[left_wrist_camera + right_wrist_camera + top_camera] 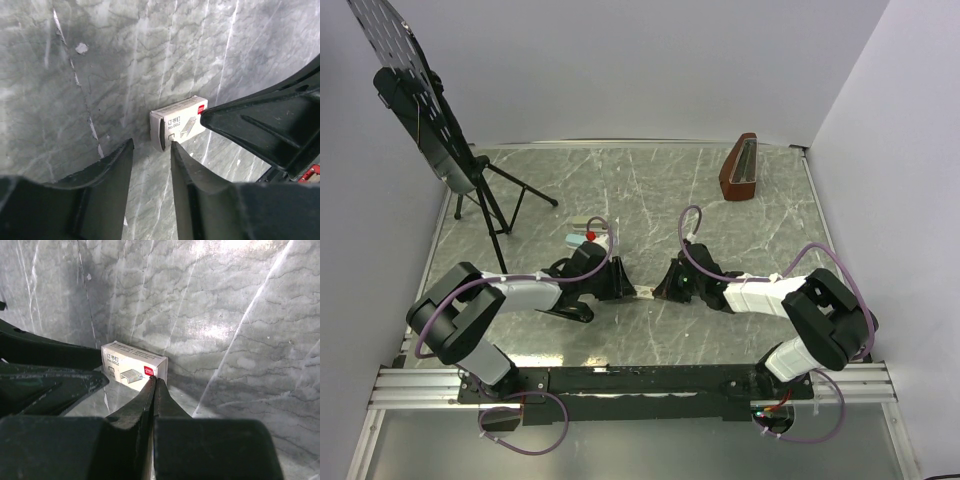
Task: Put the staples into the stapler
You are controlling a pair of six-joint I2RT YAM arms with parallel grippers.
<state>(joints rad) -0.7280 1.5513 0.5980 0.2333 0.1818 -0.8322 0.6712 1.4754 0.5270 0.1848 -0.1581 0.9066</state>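
— Grey marbled surface [650, 190], white walls on three sides. Which step are we at?

— An early one, by my reading. The staples are inside their small whitish staple box [645, 293], which stands on its long edge at centre frame in the top view, right between the two arms. Both tools have met at it.

— Grasping it?

— Not properly. The left tool [151, 145] is released, fingers spread, with the box just beyond one fingertip rather than between them. The right tool [155, 382] is clenched, its fingers pressed flat together with nothing showing between them, and the tips touch the red-labelled end of the box.

— So what does the next move call for?

— One tool has to steady the box while the other works that end open and draws out a strip. It is a fine job, because the box is light and would slide on the smooth stone if pushed from one side only.

— And the black stapler?

— Poor view there. A low dark shape [565, 312] beneath the left forearm may be it, but I cannot tell.

— Anything else about?

— A grey-green block [582, 222] sits just above the left wrist in the top view. A black tripod stand [485, 195] carrying a perforated panel stands at upper left, and a reddish-brown wedge [739, 170] at upper right, all well apart from the box. What crowds the box is the tools themselves and their purple cables.
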